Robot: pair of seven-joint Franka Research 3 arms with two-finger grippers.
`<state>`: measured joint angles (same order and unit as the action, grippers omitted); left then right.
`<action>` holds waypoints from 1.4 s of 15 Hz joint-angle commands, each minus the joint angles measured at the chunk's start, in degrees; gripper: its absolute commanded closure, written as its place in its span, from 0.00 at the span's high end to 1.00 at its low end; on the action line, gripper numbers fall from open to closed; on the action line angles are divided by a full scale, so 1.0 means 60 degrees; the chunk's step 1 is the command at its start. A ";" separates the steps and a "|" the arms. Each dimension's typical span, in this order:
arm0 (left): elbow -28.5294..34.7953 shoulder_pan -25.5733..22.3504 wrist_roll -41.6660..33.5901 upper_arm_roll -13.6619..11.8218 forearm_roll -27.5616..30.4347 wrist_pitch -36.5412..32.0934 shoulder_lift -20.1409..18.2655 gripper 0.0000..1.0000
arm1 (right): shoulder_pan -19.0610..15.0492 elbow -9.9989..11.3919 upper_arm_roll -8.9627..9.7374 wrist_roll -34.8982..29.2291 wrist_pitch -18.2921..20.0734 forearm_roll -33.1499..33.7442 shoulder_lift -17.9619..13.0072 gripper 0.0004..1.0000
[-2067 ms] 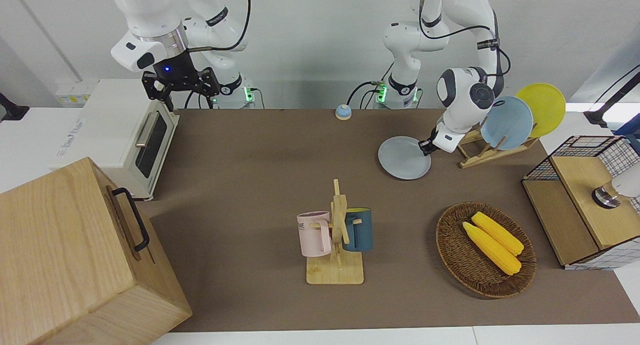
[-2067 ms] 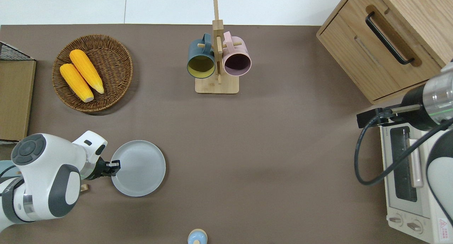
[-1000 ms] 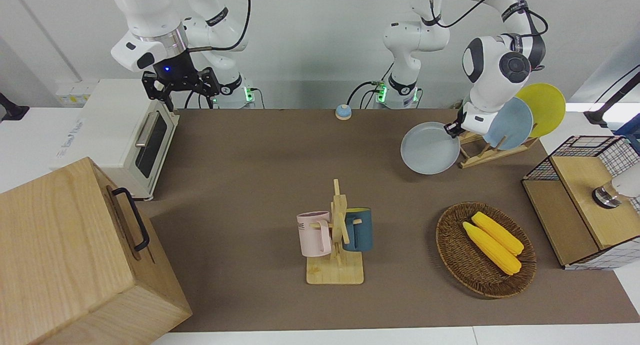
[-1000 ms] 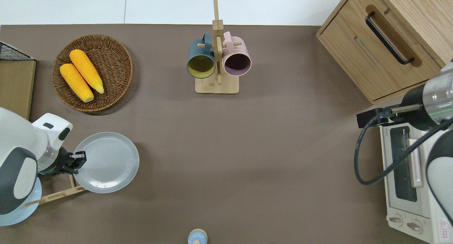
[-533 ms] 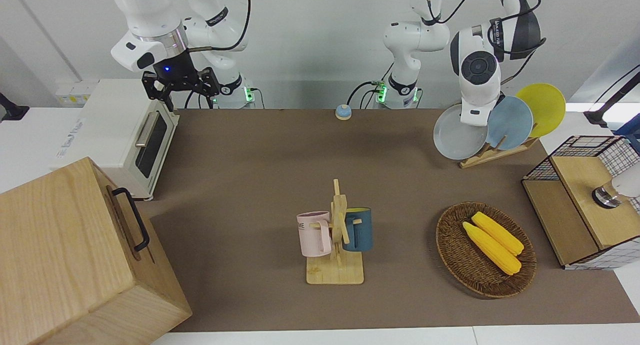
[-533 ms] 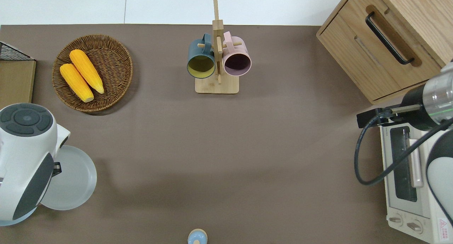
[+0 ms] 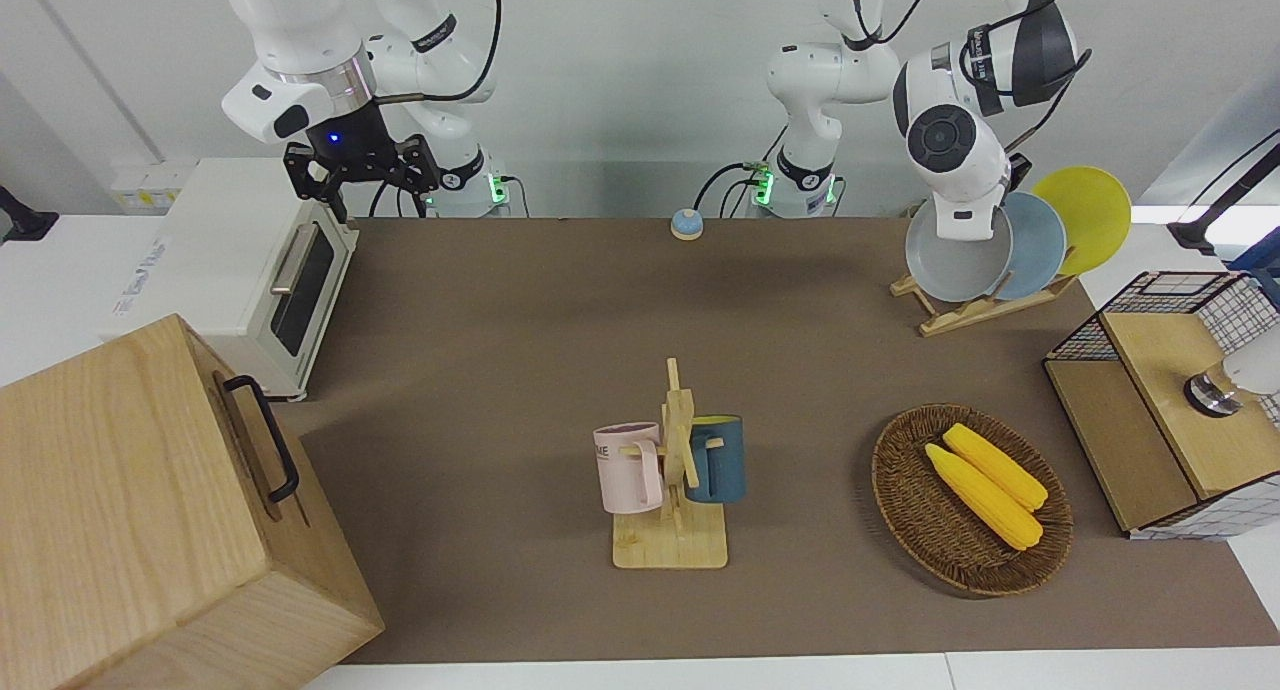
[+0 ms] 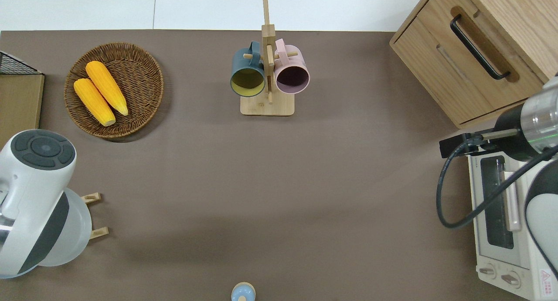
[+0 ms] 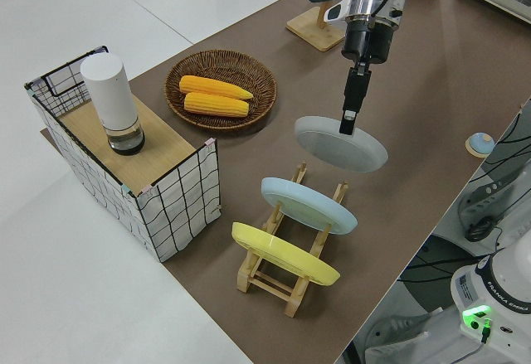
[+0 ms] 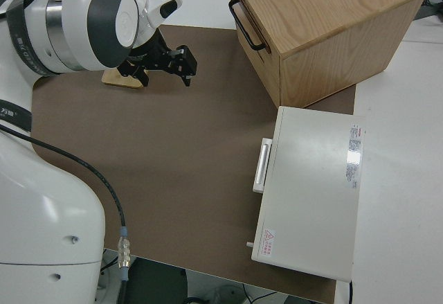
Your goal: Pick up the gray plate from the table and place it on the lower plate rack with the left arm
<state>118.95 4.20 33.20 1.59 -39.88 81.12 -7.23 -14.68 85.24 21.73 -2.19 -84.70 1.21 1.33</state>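
The gray plate point(image 9: 353, 150) hangs tilted in the air over the low end of the lower plate rack point(image 9: 292, 283), with my left gripper point(image 9: 349, 123) shut on its rim. In the front view the gray plate point(image 7: 950, 265) leans just in front of a sky-blue plate point(image 7: 1040, 245) that stands in the rack point(image 7: 975, 310), and a yellow plate point(image 7: 1090, 210) fills the highest slot. I cannot tell whether the gray plate touches the rack. The overhead view shows the plate's edge point(image 8: 80, 231) beside two rail ends point(image 8: 93, 198) on the brown table point(image 7: 520, 300). My right gripper point(image 7: 360, 170) is parked, open.
A wooden mug stand point(image 7: 675, 470) with two mugs stands mid-table. A wicker basket point(image 7: 905, 510) of corn and a wire crate point(image 7: 1150, 370) lie toward the left arm's end. A toaster oven point(image 7: 240, 260) and a wooden cabinet point(image 7: 140, 510) occupy the right arm's end. A small blue bell point(image 7: 686, 224) sits near the robots.
My left gripper lifted the gray plate off the table, carried it toward the left arm's end and tipped it up over the rack's low end. The right arm has not moved.
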 commanded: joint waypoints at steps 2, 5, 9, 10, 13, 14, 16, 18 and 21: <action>0.0111 0.0076 0.0868 0.0043 -0.0471 -0.0263 0.0150 0.00 | -0.0249 -0.0100 0.0231 -0.0134 0.0156 0.0032 -0.0016 0.98; 0.0111 0.0076 0.1290 0.0043 -0.0648 -0.0380 0.0411 0.00 | -0.0249 -0.0100 0.0231 -0.0134 0.0156 0.0032 -0.0016 0.98; 0.0111 0.0076 0.1950 0.0101 -0.0662 -0.0395 0.0750 0.00 | -0.0249 -0.0100 0.0231 -0.0134 0.0156 0.0018 -0.0016 0.98; 0.0111 0.0076 0.2155 0.0101 -0.0662 -0.0395 0.0925 0.00 | -0.0249 -0.0100 0.0231 -0.0134 0.0156 0.0032 -0.0016 0.98; 0.0111 0.0091 0.2917 0.0203 -0.0633 -0.0380 0.1335 0.00 | -0.0249 -0.0100 0.0231 -0.0134 0.0156 0.0032 -0.0016 0.98; 0.0111 0.0077 0.3078 0.0247 -0.0619 -0.0380 0.1467 0.00 | -0.0249 -0.0100 0.0231 -0.0134 0.0156 0.0032 -0.0016 0.98; 0.0111 0.0076 0.3211 0.0291 -0.0575 -0.0351 0.1600 0.00 | -0.0249 -0.0100 0.0231 -0.0134 0.0156 0.0032 -0.0016 0.98; 0.0111 0.0076 0.3329 0.0364 -0.0531 -0.0249 0.1688 0.00 | -0.0249 -0.0100 0.0231 -0.0134 0.0156 0.0032 -0.0016 0.98; 0.0096 0.0076 0.3329 0.0380 -0.0341 -0.0204 0.1703 0.03 | -0.0249 -0.0100 0.0231 -0.0134 0.0156 0.0032 -0.0016 0.98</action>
<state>119.56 4.22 51.70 3.72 -42.65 79.74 2.32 -14.68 85.24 21.73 -2.19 -84.70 1.21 1.33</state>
